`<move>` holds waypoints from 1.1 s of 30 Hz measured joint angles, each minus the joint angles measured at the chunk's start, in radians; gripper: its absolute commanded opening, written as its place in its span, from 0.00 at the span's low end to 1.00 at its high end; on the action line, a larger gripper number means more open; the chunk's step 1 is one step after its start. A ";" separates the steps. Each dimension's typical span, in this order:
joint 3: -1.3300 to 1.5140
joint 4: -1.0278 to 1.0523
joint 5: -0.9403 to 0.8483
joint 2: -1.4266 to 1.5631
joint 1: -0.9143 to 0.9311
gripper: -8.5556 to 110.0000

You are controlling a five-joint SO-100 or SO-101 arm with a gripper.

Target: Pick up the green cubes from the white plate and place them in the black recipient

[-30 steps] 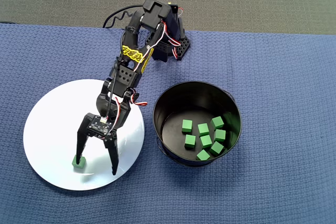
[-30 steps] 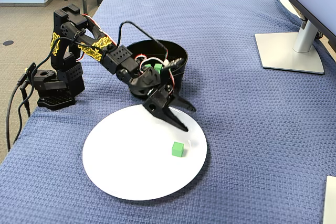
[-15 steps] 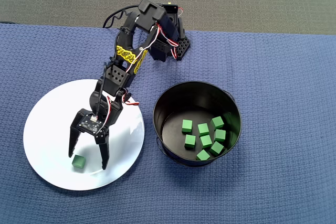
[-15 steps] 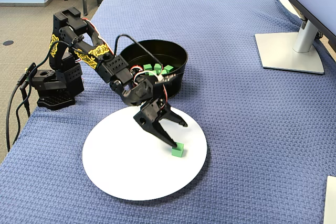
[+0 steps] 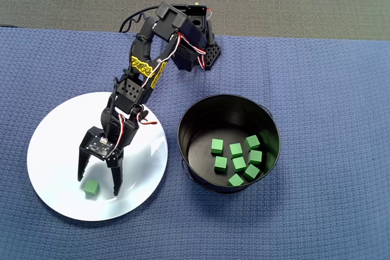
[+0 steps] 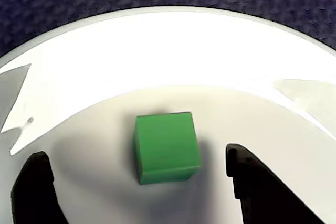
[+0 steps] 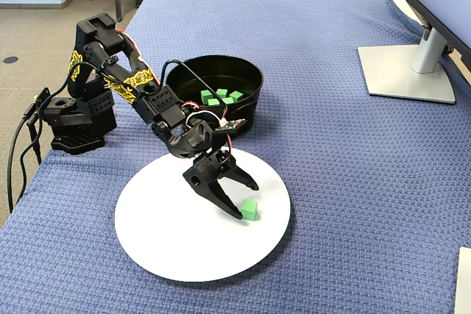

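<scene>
My claw hangs wide open over the white plate, gripping nothing. One green cube sits on the plate between my two fingers, touching neither. Beside the plate stands the black pot, with eight green cubes lying on its floor.

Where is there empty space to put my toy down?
The blue cloth right of the black pot is bare, as is the white plate left of the arm. It's crowded around the last green cube, between the open jaws.
</scene>
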 measured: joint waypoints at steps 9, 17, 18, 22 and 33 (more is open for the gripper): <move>-0.074 0.023 0.002 -0.052 0.000 0.38; -0.091 0.023 0.011 -0.089 0.000 0.33; -0.091 0.023 0.012 -0.089 0.000 0.31; -0.091 0.023 0.014 -0.089 -0.008 0.07; -0.035 -0.031 0.135 -0.012 0.003 0.07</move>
